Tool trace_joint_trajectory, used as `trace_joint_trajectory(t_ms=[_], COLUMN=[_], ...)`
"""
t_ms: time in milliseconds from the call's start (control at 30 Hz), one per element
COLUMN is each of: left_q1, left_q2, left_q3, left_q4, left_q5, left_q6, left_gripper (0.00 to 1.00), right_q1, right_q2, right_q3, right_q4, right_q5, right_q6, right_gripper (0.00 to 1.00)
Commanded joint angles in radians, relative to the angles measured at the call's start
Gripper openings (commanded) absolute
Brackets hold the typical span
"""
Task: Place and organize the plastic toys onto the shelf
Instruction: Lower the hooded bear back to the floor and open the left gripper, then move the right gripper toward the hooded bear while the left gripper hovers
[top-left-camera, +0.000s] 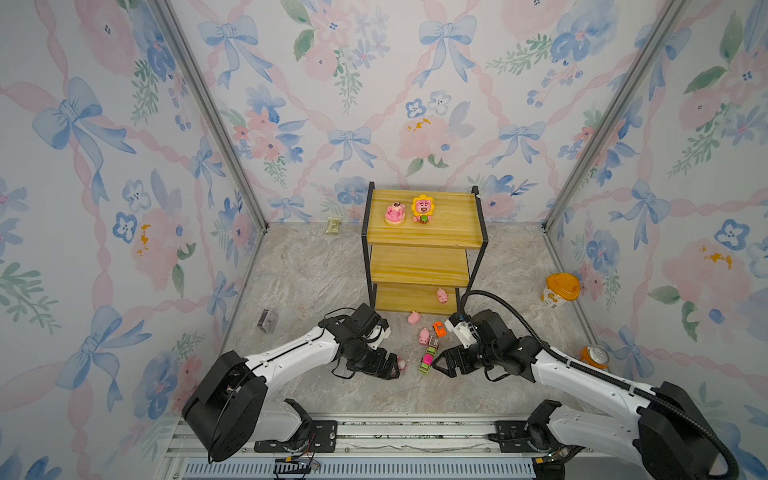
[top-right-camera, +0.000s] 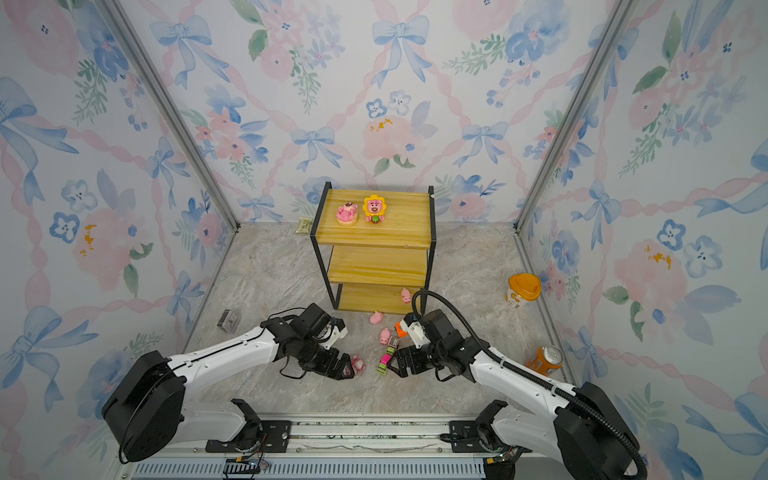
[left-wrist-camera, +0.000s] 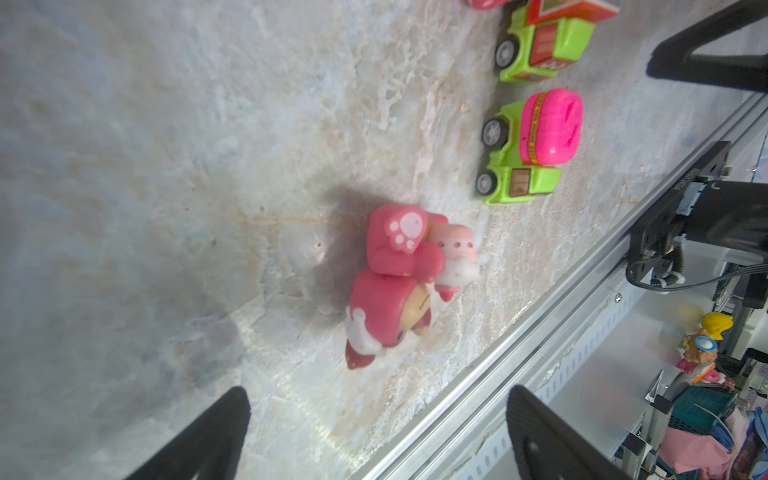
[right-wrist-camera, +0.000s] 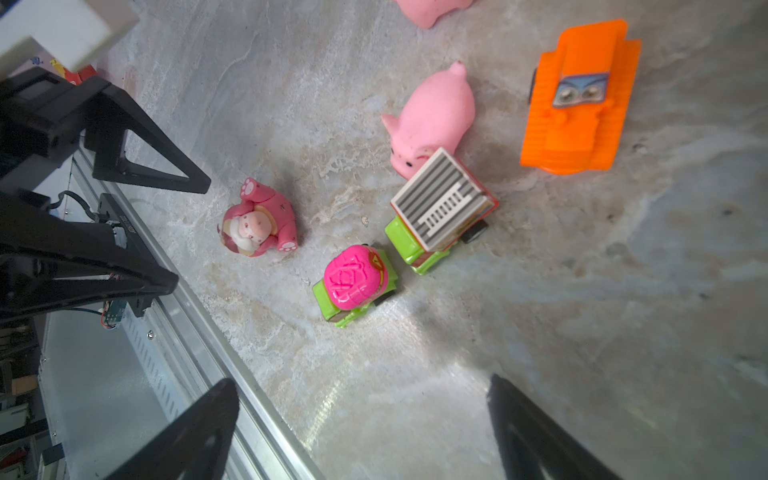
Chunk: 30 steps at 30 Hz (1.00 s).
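The shelf sits at 12 o'clock, two bears sorted on top. At its 6, the left fingers gape empty beside a toppled bear on the desk — probably lining up a grasp; the right fingers, equally wide, hover near cars.

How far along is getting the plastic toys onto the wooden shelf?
Done: the plain pink bear figurine and the sunflower-ringed bear stand on the top board of the yellow-tan wooden shelf; one small pink pig appears to sit on its bottom board. In hand: nothing, the left gripper and right gripper are open. Left on the table: the lying pink bear, two pink pigs, orange car, red-green car, pink-green car.
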Motion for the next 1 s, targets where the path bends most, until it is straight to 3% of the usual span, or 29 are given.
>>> trace_joint_trajectory(t_ms=[0,67,133,167,467,633,733,967], left_q1=[-0.01,-0.012,-0.015,-0.017,-0.039,-0.039,-0.039,-0.042], left_q2=[-0.025,-0.019,-0.002,0.005,0.012,0.032,0.058,0.079], left_q3=[-0.022,-0.035,-0.039,-0.046,-0.091,-0.096,-0.092,-0.101], left_q4=[0.026,0.046,0.062,0.075,0.167,0.211,0.225,0.24], left_q5=[-0.03,-0.031,-0.034,-0.03,-0.019,-0.007,-0.009,-0.013], left_q6=[-0.037,-0.051,-0.058,-0.062,-0.082,-0.077,-0.071,-0.068], left_gripper=[0.89,0.83,0.69,0.67,0.68,0.63,0.54,0.51], right_q1=[0.02,0.027,0.036,0.038,0.043,0.042,0.043,0.043], right_q2=[0.021,0.03,0.032,0.029,-0.002,0.004,0.009,0.009], right_q3=[0.037,0.04,0.044,0.044,0.032,0.036,0.04,0.036], right_q4=[0.026,0.03,0.031,0.031,0.015,0.014,0.014,0.019], right_q5=[0.008,0.01,0.014,0.017,0.04,0.04,0.042,0.046], right_q6=[0.001,0.003,0.004,0.004,0.01,0.011,0.008,0.018], right_gripper=[0.96,0.96,0.96,0.96,0.96,0.96,0.96,0.96])
